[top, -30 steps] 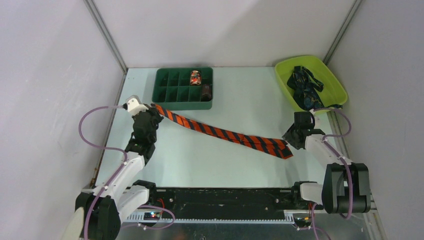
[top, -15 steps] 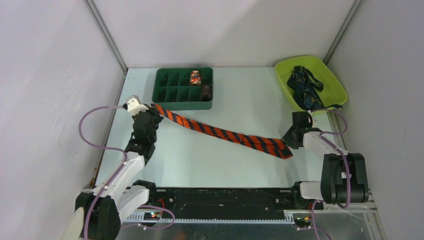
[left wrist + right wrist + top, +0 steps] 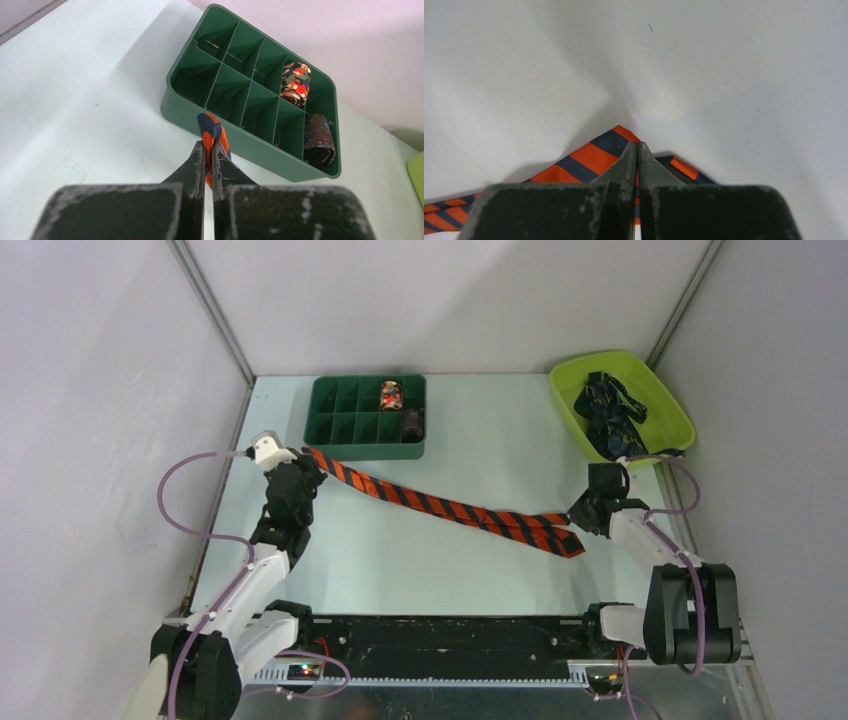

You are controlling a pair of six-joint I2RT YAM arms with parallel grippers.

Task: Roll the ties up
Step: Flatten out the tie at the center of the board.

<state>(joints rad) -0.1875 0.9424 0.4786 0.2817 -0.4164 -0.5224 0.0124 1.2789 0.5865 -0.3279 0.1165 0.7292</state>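
A red-orange tie (image 3: pixel 440 505) with dark diagonal stripes stretches across the table from upper left to lower right. My left gripper (image 3: pixel 308 460) is shut on its folded middle, just in front of the green tray. In the left wrist view the striped fabric (image 3: pixel 210 129) sticks up between the closed fingers of the left gripper (image 3: pixel 209 146). My right gripper (image 3: pixel 578 514) is shut on the narrow end. In the right wrist view orange cloth (image 3: pixel 589 156) spreads to both sides of the pinched jaws of the right gripper (image 3: pixel 638 146).
A green compartment tray (image 3: pixel 330 447) at the back holds a colourful roll (image 3: pixel 391 395) and a dark roll (image 3: pixel 412 423). A lime bin (image 3: pixel 672 410) at the back right holds a heap of dark navy ties (image 3: pixel 610 418). Grey walls enclose the table.
My right gripper moved in onto the tie's narrow end and closed on it, bunching the tip slightly. The left arm and its hold have not moved.
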